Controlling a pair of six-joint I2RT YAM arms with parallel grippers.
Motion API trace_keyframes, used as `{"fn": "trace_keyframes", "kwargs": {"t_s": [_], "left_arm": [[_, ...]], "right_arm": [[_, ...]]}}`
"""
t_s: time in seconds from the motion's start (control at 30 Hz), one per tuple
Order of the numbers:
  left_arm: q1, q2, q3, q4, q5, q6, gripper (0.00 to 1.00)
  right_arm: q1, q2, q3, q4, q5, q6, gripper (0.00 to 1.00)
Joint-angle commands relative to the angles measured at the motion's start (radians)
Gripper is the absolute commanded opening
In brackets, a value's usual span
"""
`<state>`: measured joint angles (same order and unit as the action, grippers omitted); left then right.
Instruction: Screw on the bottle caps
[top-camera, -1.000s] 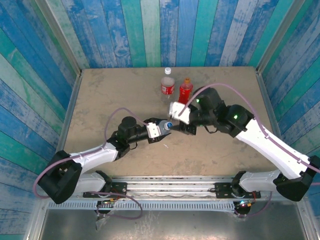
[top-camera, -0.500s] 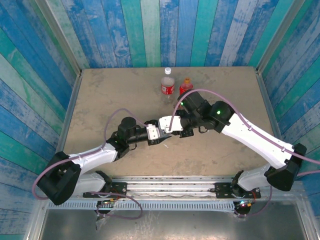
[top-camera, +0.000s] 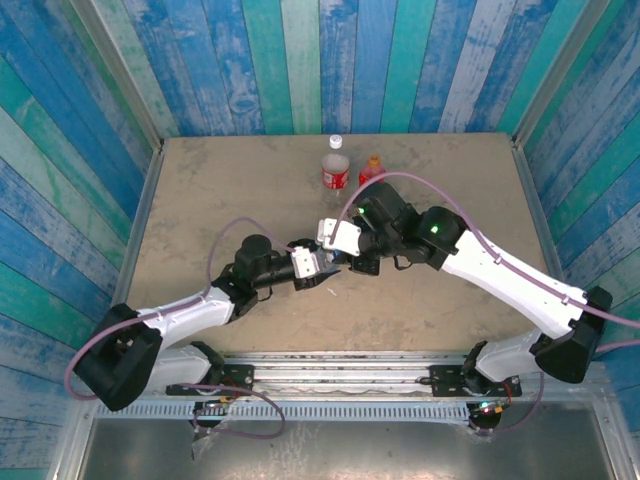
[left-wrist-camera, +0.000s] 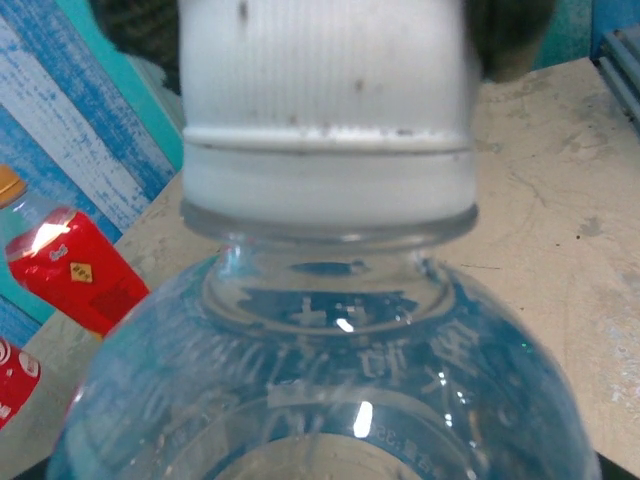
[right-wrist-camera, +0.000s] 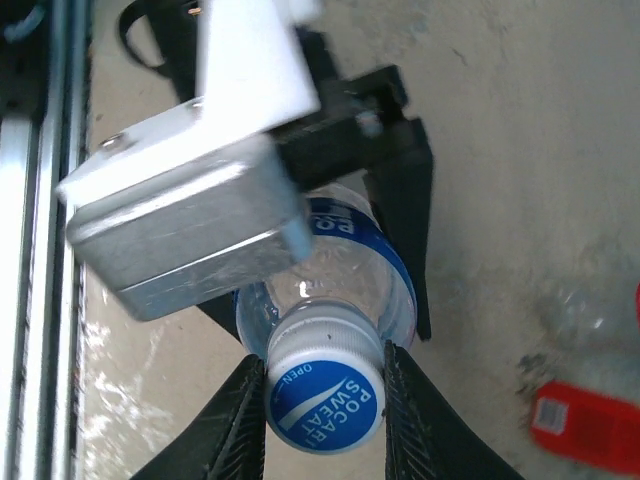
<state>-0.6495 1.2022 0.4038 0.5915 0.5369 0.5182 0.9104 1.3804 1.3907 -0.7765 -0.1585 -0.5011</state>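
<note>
Since a second ago the right gripper (right-wrist-camera: 322, 408) has swung in and pinched the blue cap (right-wrist-camera: 326, 388) sitting on the blue-label bottle (right-wrist-camera: 340, 262), which the left gripper (top-camera: 320, 262) grips at the middle of the table (top-camera: 200, 200); screwing is in hand, and next it likely needs a tightening wrist turn.

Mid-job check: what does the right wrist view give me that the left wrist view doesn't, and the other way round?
Right wrist: the blue cap top-on, pinched by the right gripper, and the left gripper clamping the blue-label bottle. Left wrist: the cap's ribbed white side down at the neck ring, and the all-red bottle behind. Both: that bottle, its cap, the table.
</note>
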Motion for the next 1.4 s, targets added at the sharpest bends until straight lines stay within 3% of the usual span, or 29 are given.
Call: {"fn": "trace_keyframes", "kwargs": {"t_s": [0.0,0.07,0.23,0.33,0.4,0.47,0.5,0.6,0.73,1.03,1.13,1.23,1.33,1.37], "left_arm": [[-0.001,-0.04,-0.006,0.092,-0.057,-0.017,0.03],[-0.001,-0.036,-0.004,0.09,-0.057,-0.016,0.03],[-0.001,-0.032,-0.005,0.088,-0.042,-0.017,0.03],[0.001,-0.025,0.001,0.075,-0.027,-0.034,0.03],[0.016,-0.01,-0.003,0.113,0.012,-0.084,0.02],[0.039,0.007,-0.022,0.207,0.075,-0.171,0.02],[0.042,0.016,-0.031,0.258,0.101,-0.209,0.02],[0.042,0.039,-0.054,0.394,0.15,-0.298,0.02],[0.042,0.092,-0.067,0.551,0.215,-0.385,0.03],[0.041,0.12,-0.026,0.499,0.271,-0.379,0.06],[0.042,0.122,-0.029,0.504,0.264,-0.38,0.08],[0.042,0.118,-0.031,0.498,0.252,-0.376,0.15],[0.042,0.115,-0.03,0.489,0.234,-0.372,0.23],[0.042,0.118,-0.03,0.49,0.223,-0.373,0.31]], "right_arm": [[-0.011,-0.042,-0.071,0.129,0.126,0.427,0.01],[-0.01,-0.07,-0.106,0.138,0.096,0.487,0.01],[-0.011,-0.153,-0.184,0.194,0.064,0.429,0.07],[-0.011,-0.18,-0.185,0.207,0.059,0.367,0.23],[-0.019,-0.213,-0.193,0.25,0.055,0.344,0.45],[-0.026,-0.273,-0.258,0.353,0.027,0.302,0.59],[-0.029,-0.316,-0.317,0.442,0.021,0.293,0.61],[-0.035,-0.42,-0.495,0.702,-0.048,0.28,0.62],[-0.035,-0.45,-0.63,0.922,-0.179,0.239,0.62],[-0.035,-0.329,-0.593,1.002,-0.235,0.258,0.55],[-0.034,-0.295,-0.576,1.0,-0.24,0.266,0.43],[-0.035,-0.282,-0.567,0.977,-0.239,0.252,0.31],[-0.036,-0.285,-0.567,0.959,-0.234,0.241,0.25],[-0.035,-0.287,-0.567,0.957,-0.23,0.242,0.24]]}}
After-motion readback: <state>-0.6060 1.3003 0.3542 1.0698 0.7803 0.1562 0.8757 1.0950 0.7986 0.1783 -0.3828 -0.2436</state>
